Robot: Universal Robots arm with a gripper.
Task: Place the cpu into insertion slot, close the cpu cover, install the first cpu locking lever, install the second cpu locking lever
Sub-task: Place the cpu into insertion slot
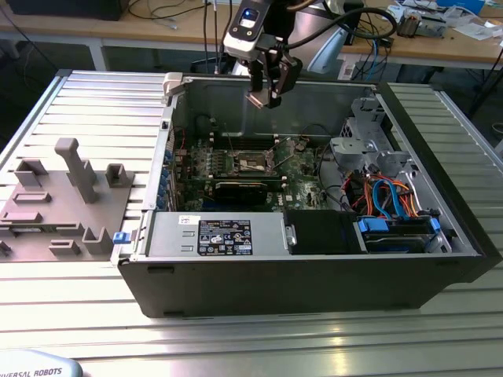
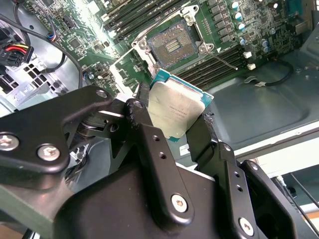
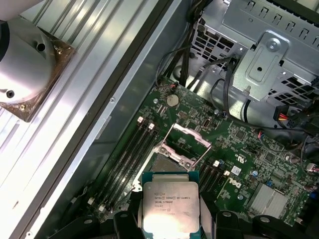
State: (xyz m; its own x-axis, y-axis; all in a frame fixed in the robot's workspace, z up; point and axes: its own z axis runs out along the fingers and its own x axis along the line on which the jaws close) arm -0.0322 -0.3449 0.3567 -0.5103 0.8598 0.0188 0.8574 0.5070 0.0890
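My gripper (image 1: 263,96) hangs above the open computer case, shut on the cpu (image 2: 172,99), a small square chip with a silver-grey top and a teal edge. The black fingers (image 2: 144,124) clamp two opposite sides of the cpu (image 3: 170,206). Below it, on the green motherboard (image 1: 302,179), the insertion slot (image 2: 173,45) lies bare with its dark centre showing. The cpu cover (image 3: 187,142) stands swung up and open at one edge of the insertion slot (image 3: 164,162). A thin locking lever (image 2: 225,61) juts out beside the socket.
The metal drive cage (image 1: 365,141) and coloured cables (image 1: 393,196) fill the case's right side in the exterior view. A long black card (image 1: 244,191) and the power supply (image 1: 216,236) lie in front of the socket. A grey fixture tray (image 1: 63,196) sits outside, at the exterior view's left.
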